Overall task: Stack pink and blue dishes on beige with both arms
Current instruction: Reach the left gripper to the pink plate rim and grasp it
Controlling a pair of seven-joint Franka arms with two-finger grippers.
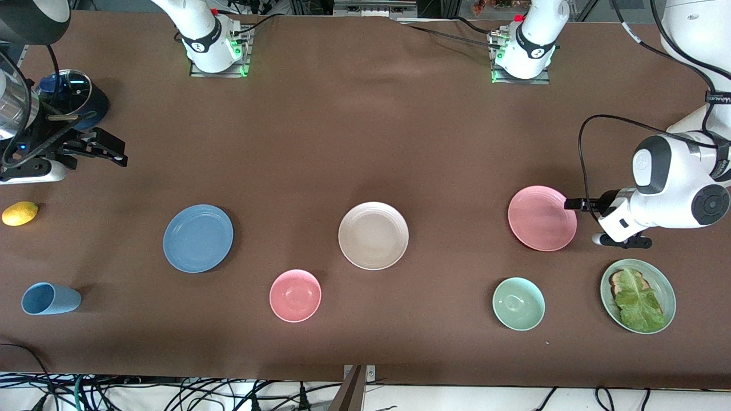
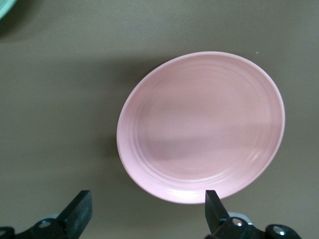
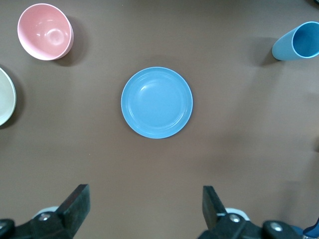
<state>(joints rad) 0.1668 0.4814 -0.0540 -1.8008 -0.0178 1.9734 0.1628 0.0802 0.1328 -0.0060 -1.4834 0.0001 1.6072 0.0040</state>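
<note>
Two white arms reach over one brown worktop (image 1: 365, 142). The left arm (image 1: 679, 182) bends low at its own end of the worktop, and the left gripper (image 2: 147, 199) is just beside the pink plate (image 1: 541, 218), at the edge that is turned toward the left arm's end. Its fingers (image 2: 79, 209) stand wide apart and hold nothing; one fingertip overlaps the plate's rim in the pictures, but I cannot tell how high it is or if it touches. The right arm (image 1: 200, 34) holds the right gripper (image 3: 144, 199) high over the right arm's end of the worktop. Its fingers (image 3: 75, 206) are also wide apart and hold nothing, and its wrist view looks down on the blue plate (image 1: 198, 238).

Three flat plates lie in one row, well apart from each other. The beige plate (image 1: 373, 235) is in the middle, with nothing on it. The blue plate is toward the right arm's end and the pink plate toward the left arm's end.

Nearer to the front camera than the pink plate is a pale green plate (image 1: 657, 274) with a slice of bread (image 1: 619, 279) and a lettuce leaf (image 1: 639, 302) on it. Beside it stands a pale green bowl (image 1: 518, 303). A pink bowl (image 1: 295, 295) stands between the blue and beige plates, nearer to the camera. A blue cup (image 1: 50, 298) lies on its side at the right arm's end, and a lemon (image 1: 20, 213) lies farther from the camera than the cup.
</note>
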